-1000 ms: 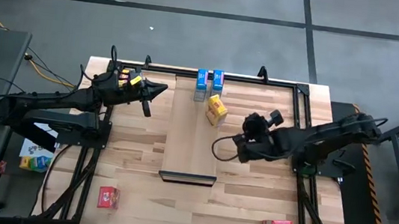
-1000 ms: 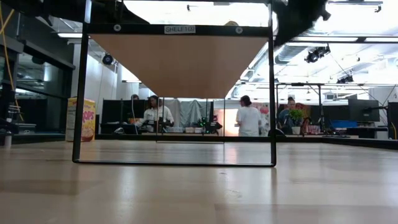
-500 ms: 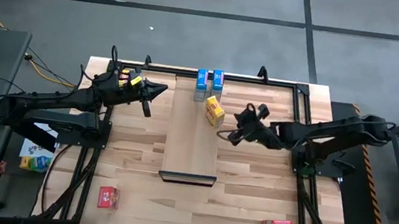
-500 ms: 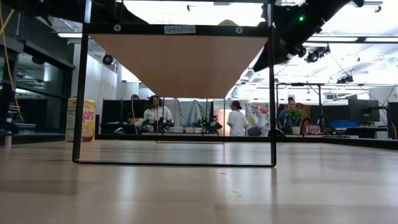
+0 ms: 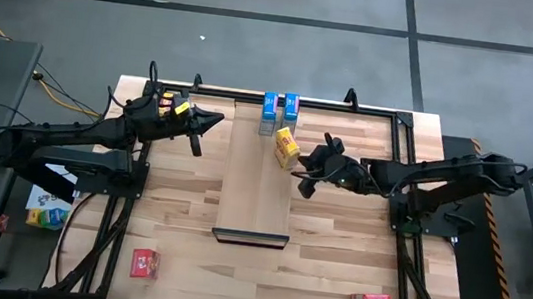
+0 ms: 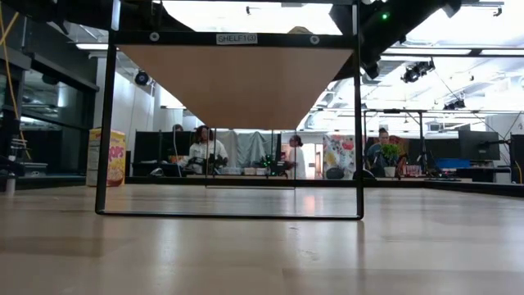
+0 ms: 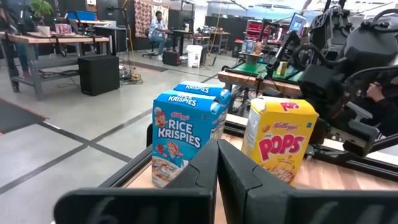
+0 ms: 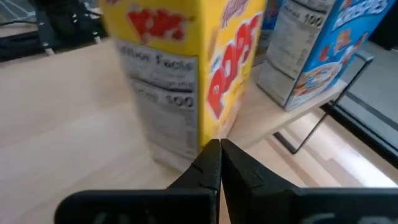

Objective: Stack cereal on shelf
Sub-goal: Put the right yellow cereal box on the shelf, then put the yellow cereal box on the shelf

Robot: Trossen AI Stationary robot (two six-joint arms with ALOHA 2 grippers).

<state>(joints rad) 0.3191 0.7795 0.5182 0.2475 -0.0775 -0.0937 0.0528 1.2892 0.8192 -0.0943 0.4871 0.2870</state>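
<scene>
The surface [image 5: 338, 228] carries the shelf [image 5: 256, 184], a long pale plank lying down its middle with its dark lip at the near end. Taking the shelf as landmark: two blue boxes [image 5: 279, 107] stand side by side at its far end, a yellow box [image 5: 288, 147] stands turned askew on its right edge just nearer than them, and two red boxes [image 5: 144, 262] lie off the shelf, well apart, near the surface's front corners. Another yellow box shows at the left in the low view [image 6: 106, 156].

The right pincer [image 5: 308, 164] sits just right of the shelf, its fingers [image 8: 214, 163] pressed together and empty, tips aimed at the askew yellow box's corner. The step looks like a nudge to square that box up. To do it well, I would push low on the box, slowly, along the shelf's width, so it slides instead of tipping into the blue pair.

The left pincer [image 5: 212, 119] waits left of the shelf's far end, pressed together, holding nothing.

Against the earlier frames, the right pincer has come from well right of the shelf to beside the yellow box and has finished closing; that box has shifted slightly left, the other boxes have not shifted.
</scene>
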